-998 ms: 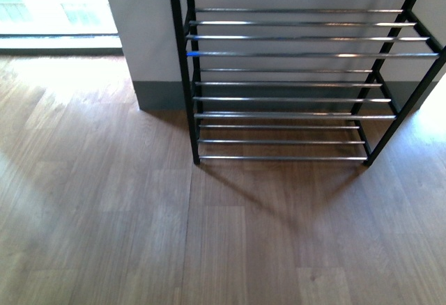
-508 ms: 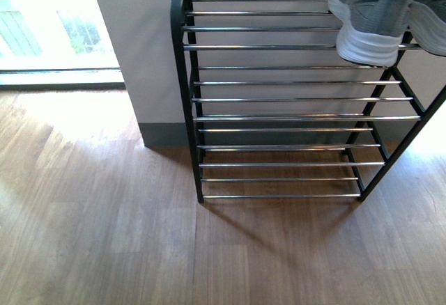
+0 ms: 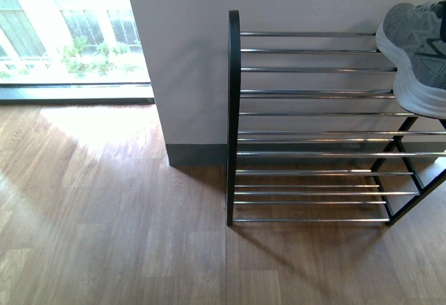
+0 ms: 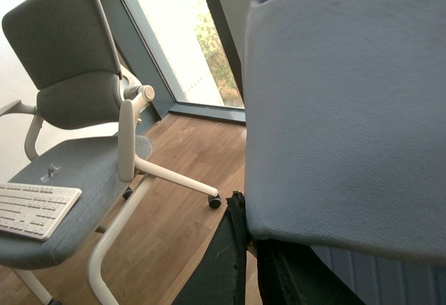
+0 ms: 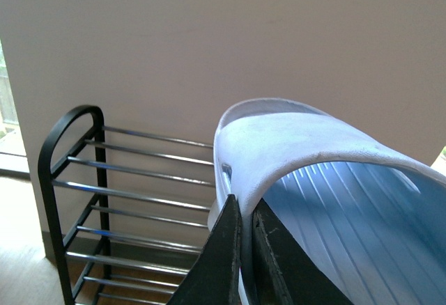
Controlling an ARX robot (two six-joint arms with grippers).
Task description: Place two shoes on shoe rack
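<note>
Right wrist view, nearest first: my right gripper (image 5: pixel 244 211) is clamped on the side edge of a pale blue ribbed rubber slide (image 5: pixel 313 152). The slide is held upright, probably so its sole can land flat on the bars. Left wrist view: my left gripper (image 4: pixel 251 242) pinches the rim of a second pale blue slide (image 4: pixel 348 110), well apart from the grey office chair (image 4: pixel 70 96). Front view, farther: the four-tier black-framed shoe rack with chrome bars (image 3: pixel 234 110) stands against the wall. A grey knit sneaker (image 3: pixel 418 47) overhangs the right end of its top tier. The bars to its left carry nothing and look like the easiest landing room.
</note>
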